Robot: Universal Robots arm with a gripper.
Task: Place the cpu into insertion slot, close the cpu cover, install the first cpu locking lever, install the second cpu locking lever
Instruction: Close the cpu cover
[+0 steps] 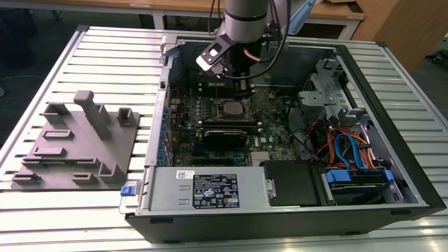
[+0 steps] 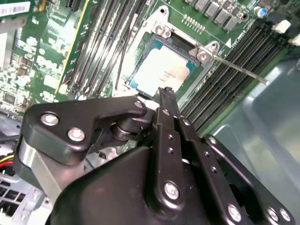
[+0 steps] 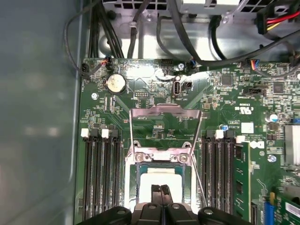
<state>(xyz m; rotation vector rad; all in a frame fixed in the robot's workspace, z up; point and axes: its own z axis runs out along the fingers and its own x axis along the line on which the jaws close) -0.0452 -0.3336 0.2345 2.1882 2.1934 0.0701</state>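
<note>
Exterior view's left, near the slatted aluminium bench (image 1: pixel 105 58) edge: grey moulded plastic fixture plate (image 1: pixel 77 142), matte, with upright pegs. Just beside it lies the open black steel computer case (image 1: pixel 280 223), with the green circuit board (image 3: pixel 215 110) flat inside.

Small square dark insertion slot (image 2: pixel 154 44): the flat square cpu (image 2: pixel 161 70), with a dull silver lid, sits in it and looks level. The thin square silver cpu cover (image 3: pixel 164 110) is hinged back. The black metal gripper (image 2: pixel 165 93) hangs over the cpu's edge, fingers pressed together and gripping nothing (contact with the lid: cannot tell). A thin steel wire lever (image 2: pixel 239 70) lies across the long black memory slots (image 2: pixel 253 42).

Judgement: cpu placement looks nearly complete. Any touch should be light and straight down, with no sideways drag.
</note>
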